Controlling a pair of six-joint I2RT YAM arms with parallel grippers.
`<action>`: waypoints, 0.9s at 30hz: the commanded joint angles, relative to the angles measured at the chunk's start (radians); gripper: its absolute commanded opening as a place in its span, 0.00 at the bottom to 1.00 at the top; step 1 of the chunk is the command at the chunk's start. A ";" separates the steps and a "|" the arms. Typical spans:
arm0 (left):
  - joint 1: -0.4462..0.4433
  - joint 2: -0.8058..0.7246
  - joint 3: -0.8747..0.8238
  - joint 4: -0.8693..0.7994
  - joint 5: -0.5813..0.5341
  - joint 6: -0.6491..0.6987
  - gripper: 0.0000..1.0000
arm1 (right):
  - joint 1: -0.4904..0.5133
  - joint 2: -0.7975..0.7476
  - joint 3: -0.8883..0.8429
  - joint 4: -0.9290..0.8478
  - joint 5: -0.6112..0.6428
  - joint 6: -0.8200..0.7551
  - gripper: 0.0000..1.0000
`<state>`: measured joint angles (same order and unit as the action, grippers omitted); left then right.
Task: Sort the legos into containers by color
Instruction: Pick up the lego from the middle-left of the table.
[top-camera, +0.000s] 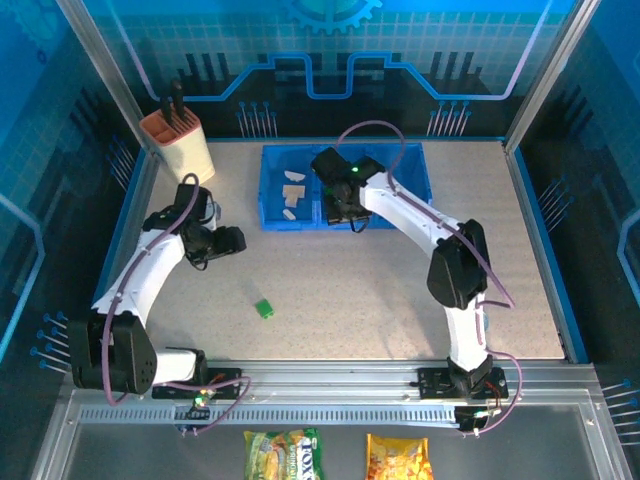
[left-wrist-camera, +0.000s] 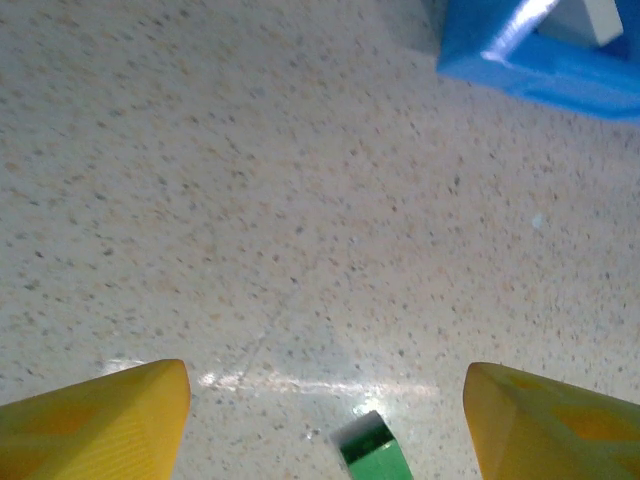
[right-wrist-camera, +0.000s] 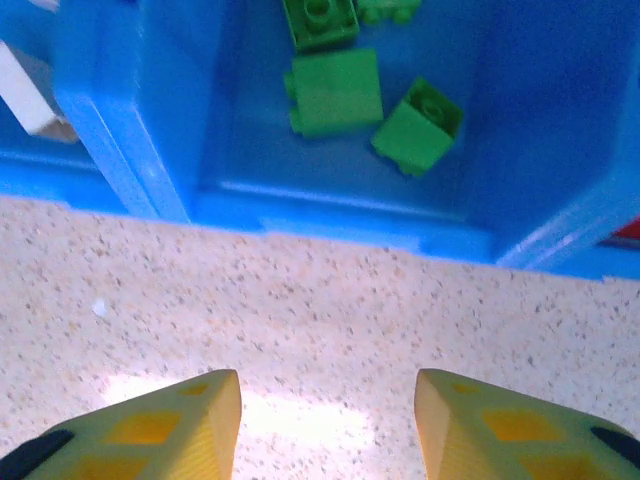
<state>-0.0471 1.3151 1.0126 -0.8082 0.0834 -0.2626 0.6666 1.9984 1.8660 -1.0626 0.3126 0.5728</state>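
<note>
The only legible print is on the green-and-yellow packet (top-camera: 285, 452) lying below the rail at the near edge: large letters that appear to read "FOX", with the smaller print under them too small to read; the lettering on the orange packet (top-camera: 398, 458) beside it is unreadable

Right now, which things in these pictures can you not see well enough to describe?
Top view: the right arm covers the middle bin of the containers, so what lies in it is hidden there.
Left wrist view: the green lego is cut off by the bottom edge.
Right wrist view: a red piece at the right edge is cut off; its shape is unclear.
</note>
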 joint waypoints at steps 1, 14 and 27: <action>-0.059 0.028 0.046 -0.097 -0.026 -0.053 0.74 | -0.005 -0.116 -0.100 0.047 -0.015 0.006 0.51; -0.395 0.129 -0.087 -0.024 -0.125 -0.298 0.77 | -0.087 -0.369 -0.428 0.107 -0.024 0.010 0.51; -0.543 0.244 -0.221 0.102 -0.157 -0.487 0.68 | -0.116 -0.422 -0.470 0.095 -0.026 -0.011 0.51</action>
<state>-0.5720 1.5383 0.8131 -0.7406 -0.0643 -0.6907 0.5663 1.6089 1.4059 -0.9661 0.2943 0.5724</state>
